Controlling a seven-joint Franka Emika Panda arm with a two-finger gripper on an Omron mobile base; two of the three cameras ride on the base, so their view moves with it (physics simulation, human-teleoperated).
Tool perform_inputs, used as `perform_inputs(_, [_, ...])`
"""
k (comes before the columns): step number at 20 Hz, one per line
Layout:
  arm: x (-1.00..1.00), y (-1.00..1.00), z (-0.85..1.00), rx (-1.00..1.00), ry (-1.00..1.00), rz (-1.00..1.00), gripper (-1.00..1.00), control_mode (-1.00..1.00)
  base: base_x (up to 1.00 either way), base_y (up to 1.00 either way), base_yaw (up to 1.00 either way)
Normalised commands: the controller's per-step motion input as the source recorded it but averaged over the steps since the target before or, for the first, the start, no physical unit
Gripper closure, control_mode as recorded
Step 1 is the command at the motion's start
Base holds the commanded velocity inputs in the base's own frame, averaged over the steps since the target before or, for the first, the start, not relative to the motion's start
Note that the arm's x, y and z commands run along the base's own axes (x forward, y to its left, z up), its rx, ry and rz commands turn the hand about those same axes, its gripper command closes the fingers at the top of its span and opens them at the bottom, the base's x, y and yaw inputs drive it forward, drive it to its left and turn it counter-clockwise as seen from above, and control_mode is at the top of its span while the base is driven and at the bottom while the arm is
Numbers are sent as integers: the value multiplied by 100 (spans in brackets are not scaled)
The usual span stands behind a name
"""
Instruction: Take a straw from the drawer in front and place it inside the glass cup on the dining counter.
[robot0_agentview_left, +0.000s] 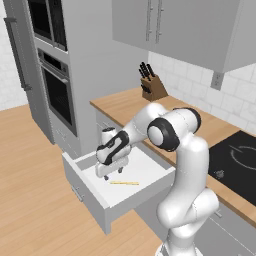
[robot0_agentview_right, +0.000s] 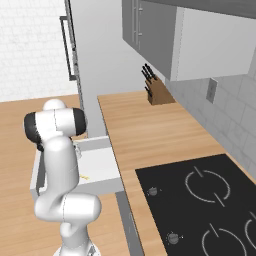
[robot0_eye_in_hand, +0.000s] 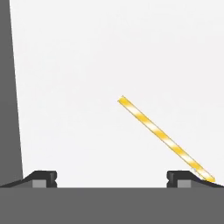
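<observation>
The drawer (robot0_agentview_left: 89, 194) stands pulled open under the wooden counter, its pale floor (robot0_eye_in_hand: 109, 52) bare except for the straw. The straw (robot0_agentview_left: 124, 183) is a thin yellow-tan stick lying flat on that floor near the drawer's right side; in the hand view the straw (robot0_eye_in_hand: 162, 136) runs diagonally, its lower end right beside the right fingertip (robot0_eye_in_hand: 181, 177). My gripper (robot0_agentview_left: 113, 173) hangs inside the drawer, just left of the straw, pointing down. In the hand view the gripper (robot0_eye_in_hand: 113, 178) is open with nothing between its fingers. The glass cup and the dining counter are out of view.
A knife block (robot0_agentview_left: 152, 86) stands at the back of the wall counter (robot0_agentview_right: 145, 135). A black cooktop (robot0_agentview_right: 200, 195) lies to the right. Built-in ovens (robot0_agentview_left: 56, 90) and tall grey cabinets rise left of the drawer; upper cabinets (robot0_agentview_left: 175, 25) hang overhead. The drawer's dark wall (robot0_eye_in_hand: 8, 87) borders the hand view.
</observation>
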Motion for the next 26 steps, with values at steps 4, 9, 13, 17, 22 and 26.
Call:
perform_inputs(4, [-1,-32,4,0,0,4,-100,-100,0,0,0])
perform_inputs(9, [6,-5,-26,0,0,19,-100,-100,0,0,0])
perform_inputs(13, [16,-3,-46,0,0,20,-100,-100,0,0,0])
perform_inputs(17, [20,-4,-37,0,0,18,-100,-100,0,0,0])
perform_inputs(22, [13,-11,-26,0,0,13,-100,-100,0,0,0])
perform_inputs(26, [23,-17,-21,0,0,8,-100,-100,0,0,0])
